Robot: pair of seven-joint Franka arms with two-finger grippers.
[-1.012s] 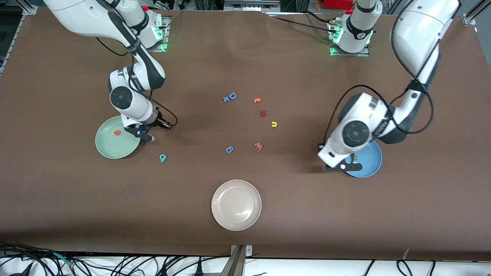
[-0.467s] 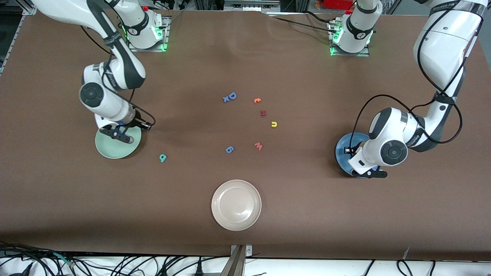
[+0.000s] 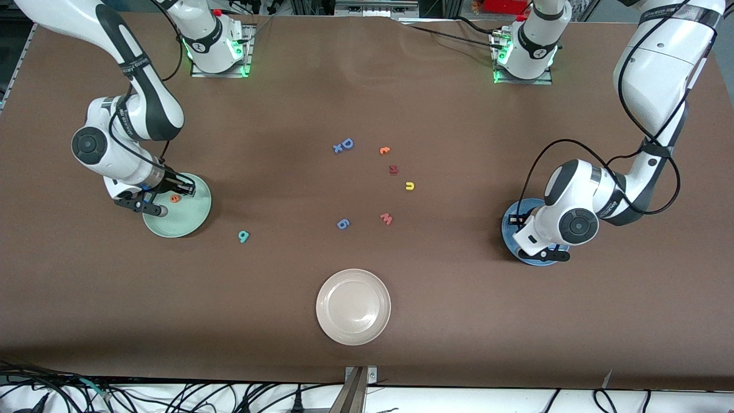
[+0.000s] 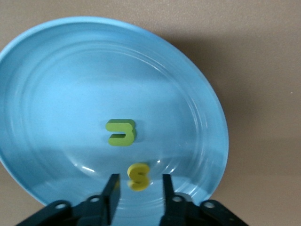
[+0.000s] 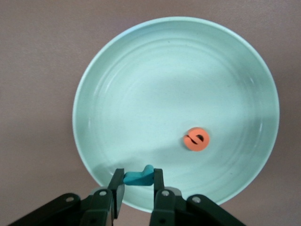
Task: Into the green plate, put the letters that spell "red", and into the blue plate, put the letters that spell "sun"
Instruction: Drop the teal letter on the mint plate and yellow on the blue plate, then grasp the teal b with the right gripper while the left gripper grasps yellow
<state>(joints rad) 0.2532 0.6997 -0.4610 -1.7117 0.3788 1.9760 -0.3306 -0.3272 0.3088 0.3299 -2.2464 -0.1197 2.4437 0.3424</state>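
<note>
the right gripper (image 5: 137, 187) hangs over the green plate (image 5: 141, 70), clenched on the thin teal "r" (image 5: 139, 177); the orange "e" (image 5: 195, 139) lies in that plate. the left gripper (image 4: 138, 190) is over the blue plate (image 4: 56, 70) with its jaws parted around the yellow "s" (image 4: 138, 176), just beside the olive-green arch letter (image 4: 121, 132). the teal "d" (image 3: 243, 236) and the yellow arch letter (image 3: 409, 186) lie on the desk (image 3: 459, 321).

Seen from above: green plate (image 5: 141, 94) on the brown tabletop (image 5: 37, 56), orange "e" (image 5: 195, 139) lying inside it, off centre. Right pincer (image 5: 137, 183) over the plate's rim, fingers (image 5: 158, 181) clamped on a thin teal "r" (image 5: 139, 177), held clear above the plate.
</note>
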